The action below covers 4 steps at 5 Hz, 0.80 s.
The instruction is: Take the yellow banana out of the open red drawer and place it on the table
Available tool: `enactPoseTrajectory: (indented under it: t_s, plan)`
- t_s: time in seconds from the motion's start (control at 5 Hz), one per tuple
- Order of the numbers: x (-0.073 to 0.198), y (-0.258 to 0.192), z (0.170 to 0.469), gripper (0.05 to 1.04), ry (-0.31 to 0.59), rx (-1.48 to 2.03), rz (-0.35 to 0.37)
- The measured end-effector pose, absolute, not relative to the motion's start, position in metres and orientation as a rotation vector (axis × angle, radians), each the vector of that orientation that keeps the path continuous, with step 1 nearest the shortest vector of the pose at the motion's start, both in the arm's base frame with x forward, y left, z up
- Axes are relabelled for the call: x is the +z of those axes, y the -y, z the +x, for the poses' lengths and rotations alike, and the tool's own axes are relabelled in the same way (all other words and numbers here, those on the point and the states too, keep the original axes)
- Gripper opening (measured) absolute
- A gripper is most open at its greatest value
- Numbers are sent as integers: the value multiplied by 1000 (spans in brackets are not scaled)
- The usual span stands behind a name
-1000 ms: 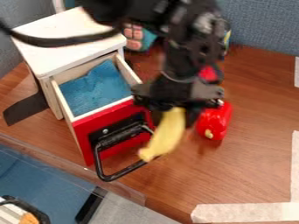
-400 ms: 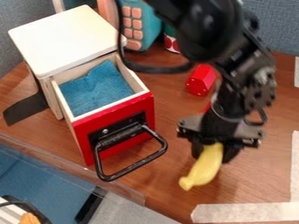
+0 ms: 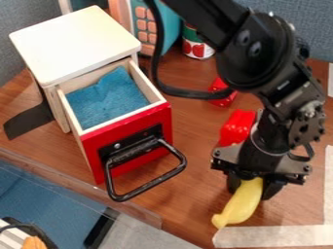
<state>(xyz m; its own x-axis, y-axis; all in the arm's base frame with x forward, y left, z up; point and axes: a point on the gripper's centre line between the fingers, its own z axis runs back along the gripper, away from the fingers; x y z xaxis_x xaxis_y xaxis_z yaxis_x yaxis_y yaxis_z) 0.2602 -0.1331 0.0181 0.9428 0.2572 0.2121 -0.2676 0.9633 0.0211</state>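
The black gripper [image 3: 252,187] is low at the lower right of the table, its fingers shut on one end of a yellow banana [image 3: 239,205]. The banana hangs down and to the left, its free tip near the white tape. Just behind the gripper lies a red object [image 3: 237,127], partly hidden by the arm. To the left stands a wooden drawer box [image 3: 73,43] with its red-fronted drawer [image 3: 133,140] pulled out. A blue cloth [image 3: 107,98] lies inside the drawer, and a black handle [image 3: 146,182] sticks out from its front.
A smaller red block [image 3: 223,96] lies behind the arm's elbow. Toward the back are a can [image 3: 197,47] and a teal toy with pink buttons [image 3: 144,24]. White tape [image 3: 280,237] marks the front right. A clear ledge [image 3: 71,182] runs along the table's left front edge.
The gripper has moved right and toward the table's front with the banana still held, away from the drawer's front. The red objects behind the arm have come more into sight.
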Motion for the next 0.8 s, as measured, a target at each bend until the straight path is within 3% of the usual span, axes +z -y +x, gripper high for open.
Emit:
enactPoseTrajectory:
  t_s: [0.2,0.4,0.8]
  plan:
    - [16,130,256,907,201,279,65]
    - [25,121,254,1012,207,293,70]
    - [77,103,244,1001,250,333,73]
